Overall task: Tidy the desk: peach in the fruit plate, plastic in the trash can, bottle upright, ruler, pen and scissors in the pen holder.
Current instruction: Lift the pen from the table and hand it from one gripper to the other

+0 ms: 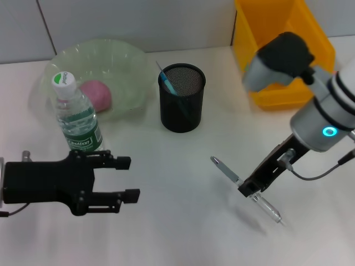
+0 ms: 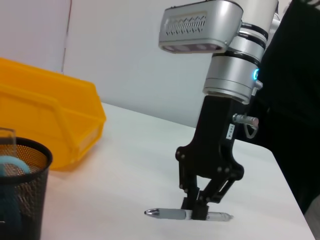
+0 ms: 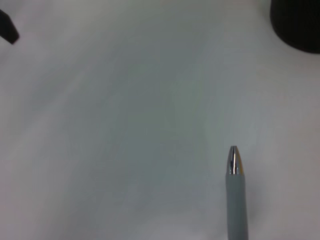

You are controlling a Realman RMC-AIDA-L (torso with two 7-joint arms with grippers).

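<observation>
The black mesh pen holder [image 1: 182,97] stands upright on the white surface [image 1: 183,221] and serves as the reference landmark. Inside it are 2 visible items: a teal-handled tool [image 1: 168,82] leaning against the rim on the robot's left side, and a thin clear strip [image 1: 162,68] projecting above that rim; neither can be identified further.

To the robot's left of the pen holder sits the translucent green fruit plate [image 1: 130,61], containing 1 pink peach [image 1: 96,94]. The water bottle [image 1: 76,116] stands upright with its white cap on, just in front of the fruit plate and overlapping its near rim in the head view.

Behind the pen holder and to the robot's right is the yellow bin [image 1: 277,33]; its contents cannot be seen.

The right gripper [image 1: 250,189] is in front of the pen holder and to the robot's right, slightly above the surface. Its jaws are pinching the grey pen [image 1: 244,187] near mid-length. The pen lies roughly level, its metal tip [image 3: 235,160] pointing toward the pen holder.

The left gripper [image 1: 125,178] hovers in front of the pen holder and to the robot's left, near the bottle. Its jaws are spread, holding nothing.
</observation>
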